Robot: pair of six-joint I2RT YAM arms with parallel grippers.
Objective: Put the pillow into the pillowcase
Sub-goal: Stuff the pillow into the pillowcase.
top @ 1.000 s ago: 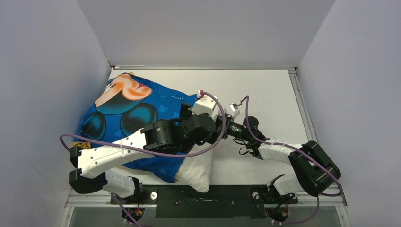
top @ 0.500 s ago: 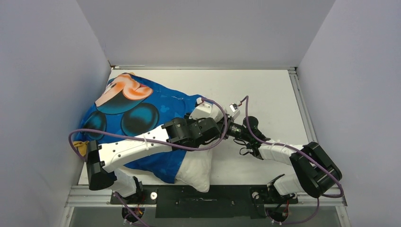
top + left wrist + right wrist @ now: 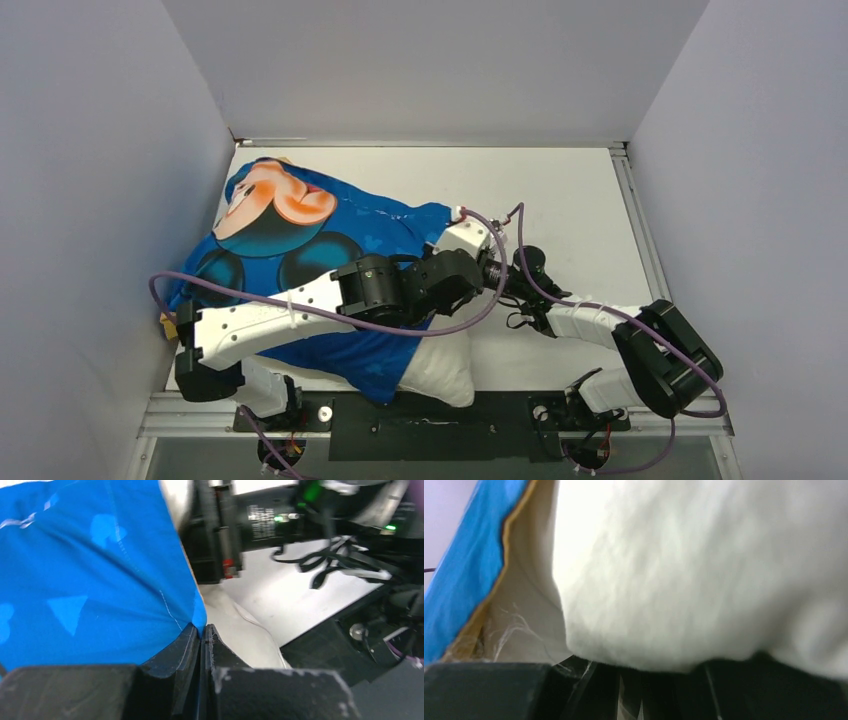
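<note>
The pillow (image 3: 437,368) lay mostly inside the pillowcase (image 3: 300,250) on the left half of the table (image 3: 570,195). Only its white right end bulged out of the case's open mouth, toward the table's near edge. The blue Mickey face was turned up.

The left gripper (image 3: 202,630) was clenched on the blue hem right where the cloth met the bare pillow. I judged this was to draw the case on over the exposed end.

The right gripper (image 3: 639,685) sat pressed against the pillow's white bulk just beside that hem, probably to steady it or push it deeper. Its fingers were smothered in fabric, and I could not tell whether they gripped anything. By my reckoning, only that right end remained to be covered.
</note>
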